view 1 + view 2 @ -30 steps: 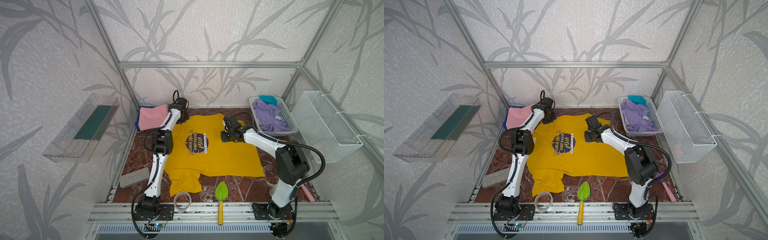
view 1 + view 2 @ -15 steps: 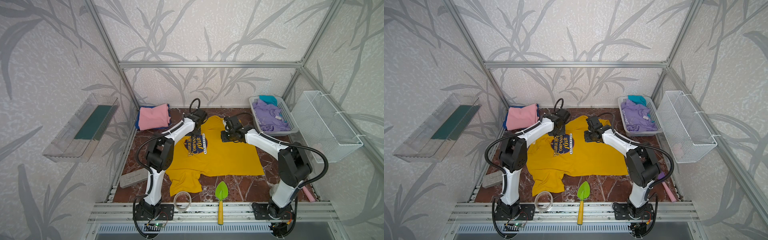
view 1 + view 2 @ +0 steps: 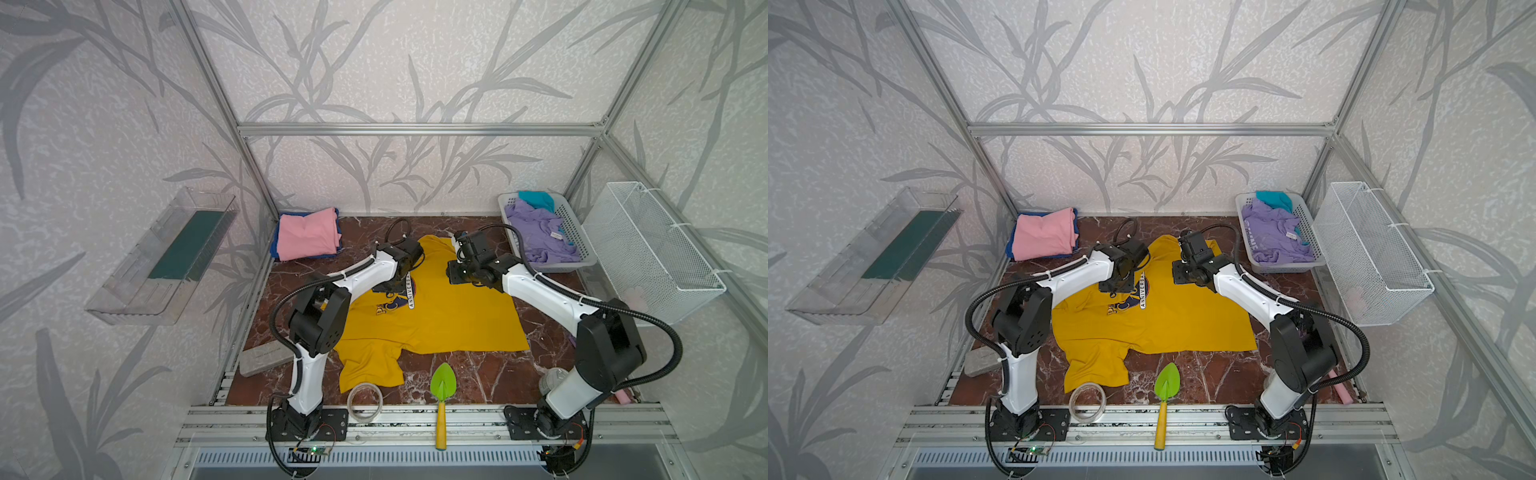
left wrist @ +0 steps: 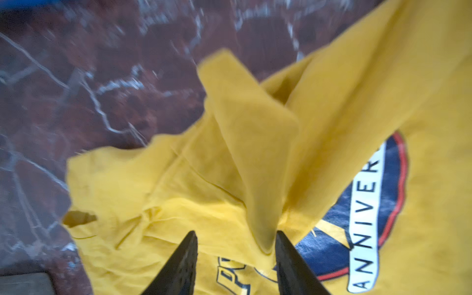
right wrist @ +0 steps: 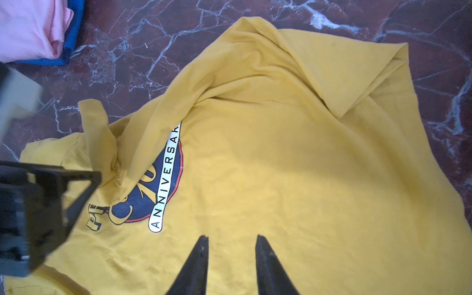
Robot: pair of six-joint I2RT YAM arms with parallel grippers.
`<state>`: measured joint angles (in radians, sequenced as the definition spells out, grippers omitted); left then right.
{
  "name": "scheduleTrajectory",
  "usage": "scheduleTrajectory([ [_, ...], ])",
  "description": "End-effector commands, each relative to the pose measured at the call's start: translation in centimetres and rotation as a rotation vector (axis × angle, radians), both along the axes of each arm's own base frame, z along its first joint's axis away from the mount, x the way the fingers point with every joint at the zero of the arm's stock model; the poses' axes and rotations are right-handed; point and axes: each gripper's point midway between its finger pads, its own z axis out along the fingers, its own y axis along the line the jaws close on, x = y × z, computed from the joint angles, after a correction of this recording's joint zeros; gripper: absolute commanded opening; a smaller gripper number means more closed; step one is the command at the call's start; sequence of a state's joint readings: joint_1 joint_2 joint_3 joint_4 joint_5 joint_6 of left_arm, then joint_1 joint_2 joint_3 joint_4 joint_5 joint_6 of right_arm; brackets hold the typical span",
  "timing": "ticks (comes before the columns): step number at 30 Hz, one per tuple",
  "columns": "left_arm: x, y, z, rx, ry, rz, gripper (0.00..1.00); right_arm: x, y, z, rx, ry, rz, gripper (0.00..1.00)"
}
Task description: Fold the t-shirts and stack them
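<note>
Where left gripper gapes, yellow t-shirt fold between, touching one side.

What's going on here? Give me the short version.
The yellow t-shirt is being folded on the table. The left gripper, jaws open, is at a flap folded over part of the print. The right gripper is open above the shirt. A pink t-shirt lies folded on a blue t-shirt; a lavender t-shirt and a teal t-shirt sit in the basket.
</note>
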<state>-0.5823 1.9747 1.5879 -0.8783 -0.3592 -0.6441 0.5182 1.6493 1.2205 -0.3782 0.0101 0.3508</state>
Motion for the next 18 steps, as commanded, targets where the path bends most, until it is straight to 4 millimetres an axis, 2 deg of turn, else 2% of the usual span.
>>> scheduleTrajectory([
  [1,3.6,2.2,6.3,0.027,-0.202,0.034,0.57,-0.2,-0.3,0.5,0.003,-0.022,-0.005,0.34],
  [3,5.2,2.6,5.6,0.003,-0.197,0.043,0.65,-0.3,-0.2,0.5,0.007,-0.022,-0.003,0.34],
  [6,7.4,2.3,2.8,-0.072,-0.134,0.045,0.72,-0.2,-0.4,0.5,0.000,-0.027,-0.005,0.34],
  [9,8.3,0.8,0.6,-0.167,-0.041,0.031,0.74,-0.1,-0.6,0.5,-0.007,-0.030,-0.005,0.34],
  [13,8.2,-1.2,-1.1,-0.241,-0.001,0.005,0.76,-0.1,-0.9,0.3,-0.013,-0.026,-0.010,0.34],
  [16,7.5,-1.8,-2.2,-0.264,0.043,-0.005,0.67,0.0,-0.9,-0.1,-0.007,-0.017,-0.015,0.34],
  [18,6.7,-1.7,-2.7,-0.267,0.073,-0.002,0.52,0.2,-0.7,-0.3,0.000,-0.012,-0.013,0.33],
])
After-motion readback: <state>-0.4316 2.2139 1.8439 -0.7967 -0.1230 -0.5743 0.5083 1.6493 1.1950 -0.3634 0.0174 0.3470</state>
